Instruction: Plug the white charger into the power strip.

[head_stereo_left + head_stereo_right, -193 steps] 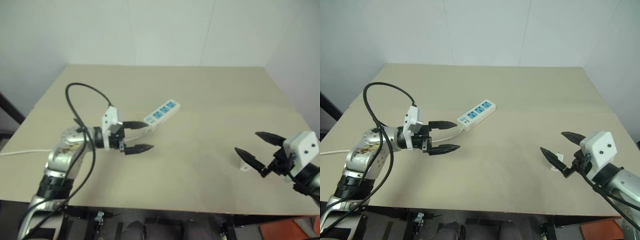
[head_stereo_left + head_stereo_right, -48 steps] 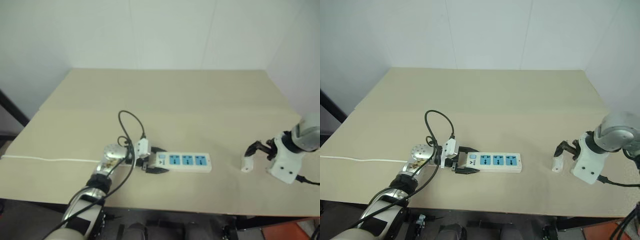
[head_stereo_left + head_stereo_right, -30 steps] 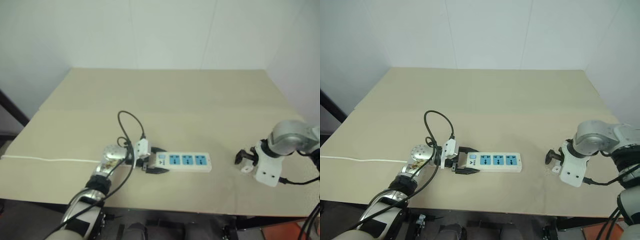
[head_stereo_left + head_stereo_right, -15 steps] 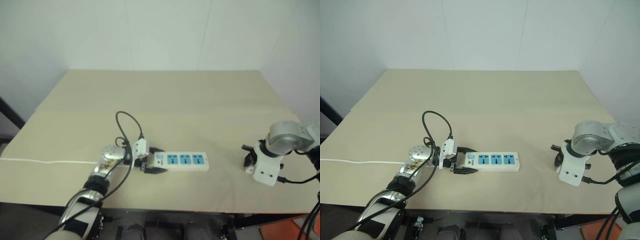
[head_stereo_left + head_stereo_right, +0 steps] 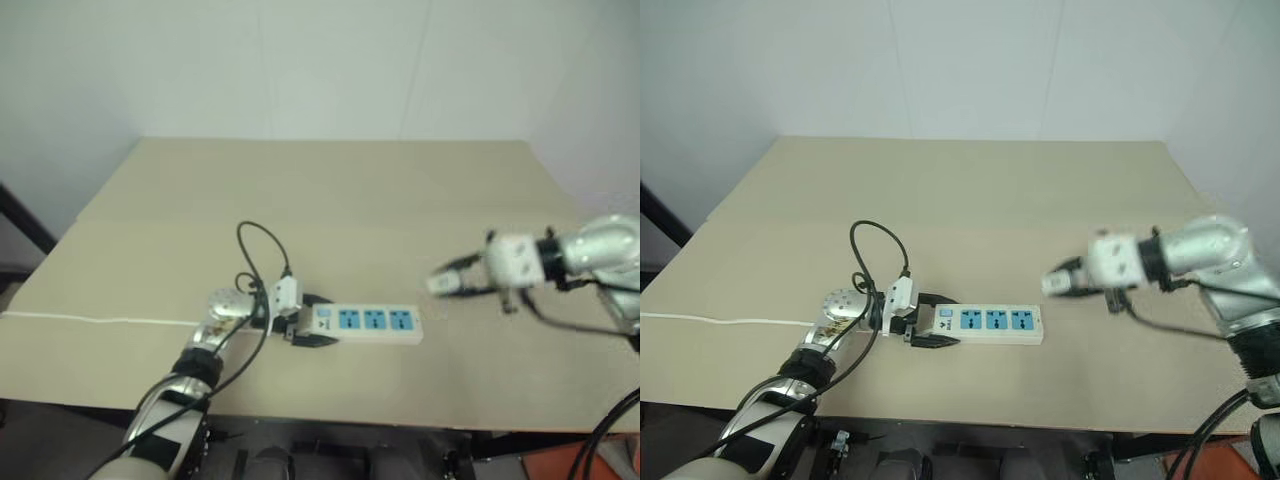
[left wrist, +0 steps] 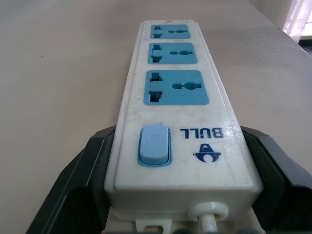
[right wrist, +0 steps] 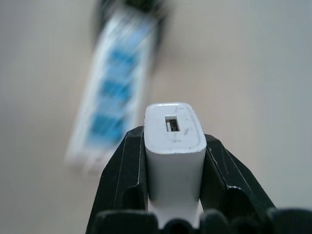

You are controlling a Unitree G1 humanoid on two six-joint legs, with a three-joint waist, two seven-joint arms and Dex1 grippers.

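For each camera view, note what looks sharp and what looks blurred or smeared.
Head views: the right gripper and the white charger it carries are smeared, while the left gripper and table are crisp. Left wrist view: the power strip is sharp, even its printed logo. Right wrist view: the charger is sharp, but the strip behind it is blurred.

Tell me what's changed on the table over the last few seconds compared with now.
The right gripper has closed on the white charger, lifted it off the table and swung it toward the power strip. The left gripper dragged the strip nearer earlier and still clamps its switch end.
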